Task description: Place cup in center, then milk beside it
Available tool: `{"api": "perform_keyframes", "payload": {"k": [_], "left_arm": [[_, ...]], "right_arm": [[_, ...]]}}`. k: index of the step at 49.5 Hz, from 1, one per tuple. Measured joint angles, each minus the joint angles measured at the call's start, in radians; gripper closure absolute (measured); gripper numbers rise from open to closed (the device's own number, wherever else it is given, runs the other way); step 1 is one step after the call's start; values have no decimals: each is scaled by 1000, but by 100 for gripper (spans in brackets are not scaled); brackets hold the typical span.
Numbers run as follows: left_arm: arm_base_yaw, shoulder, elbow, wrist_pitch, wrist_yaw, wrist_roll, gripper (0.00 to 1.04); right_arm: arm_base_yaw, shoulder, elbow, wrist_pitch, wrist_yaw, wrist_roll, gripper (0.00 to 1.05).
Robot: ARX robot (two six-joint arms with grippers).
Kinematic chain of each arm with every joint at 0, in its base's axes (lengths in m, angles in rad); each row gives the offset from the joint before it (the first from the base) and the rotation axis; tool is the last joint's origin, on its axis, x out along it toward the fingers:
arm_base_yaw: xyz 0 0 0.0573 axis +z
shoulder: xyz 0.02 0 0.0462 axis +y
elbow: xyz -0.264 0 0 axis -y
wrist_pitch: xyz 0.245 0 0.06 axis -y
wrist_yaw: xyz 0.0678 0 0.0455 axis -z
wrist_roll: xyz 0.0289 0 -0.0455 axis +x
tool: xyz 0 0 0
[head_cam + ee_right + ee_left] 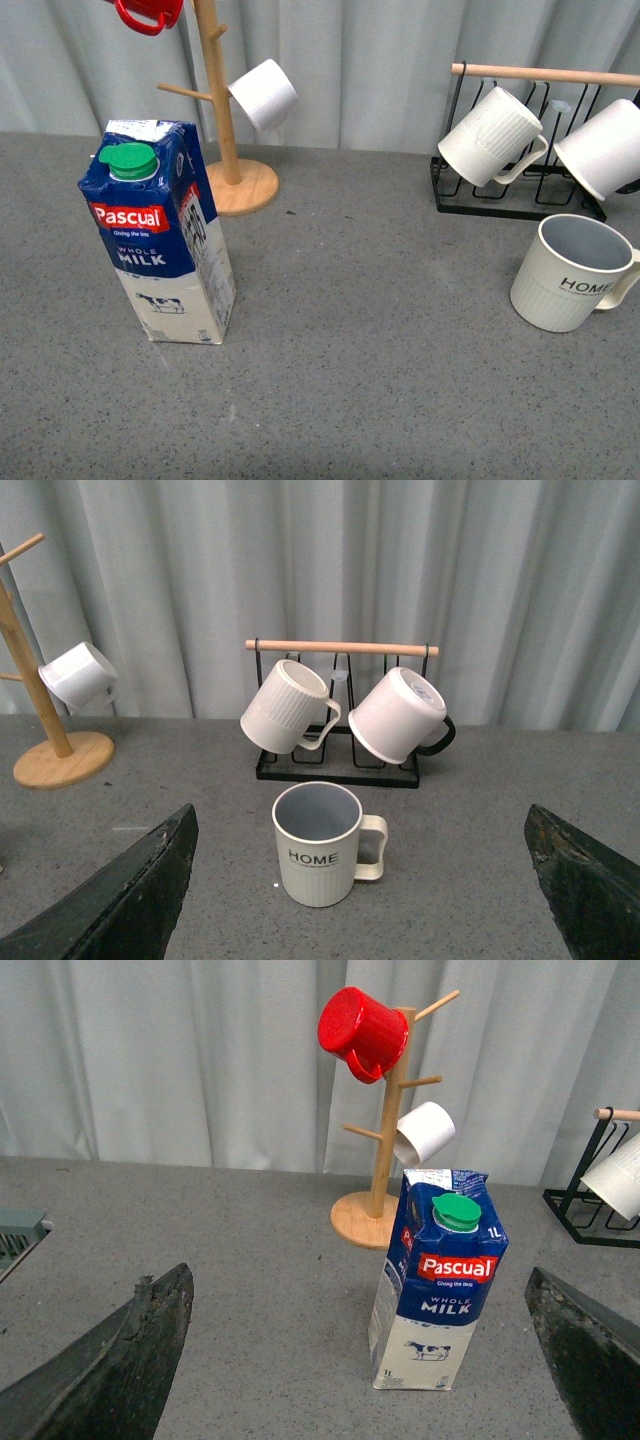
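Observation:
The cup, an off-white ribbed mug with "HOME" in black and a grey inside, stands upright on the right of the grey table. In the right wrist view it stands ahead of my open right gripper, handle to the picture's right. The milk, a tall blue and white Pascual carton with a green cap, stands upright at the left. In the left wrist view it stands ahead of my open left gripper. Neither gripper shows in the front view.
A wooden mug tree stands behind the milk, with a red mug and a small white cup. A black wire rack at the back right holds two white mugs, one with a black handle. A grey curtain hangs behind.

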State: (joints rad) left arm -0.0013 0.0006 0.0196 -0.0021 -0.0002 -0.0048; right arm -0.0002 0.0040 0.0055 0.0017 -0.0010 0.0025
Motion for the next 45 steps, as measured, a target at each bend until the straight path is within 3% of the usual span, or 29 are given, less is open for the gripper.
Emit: {"api": "perform_keyframes", "payload": {"k": [45], "left_arm": [[0, 0, 0, 0, 0, 0, 6]], "right_arm": [[0, 0, 0, 0, 0, 0, 9]]}}
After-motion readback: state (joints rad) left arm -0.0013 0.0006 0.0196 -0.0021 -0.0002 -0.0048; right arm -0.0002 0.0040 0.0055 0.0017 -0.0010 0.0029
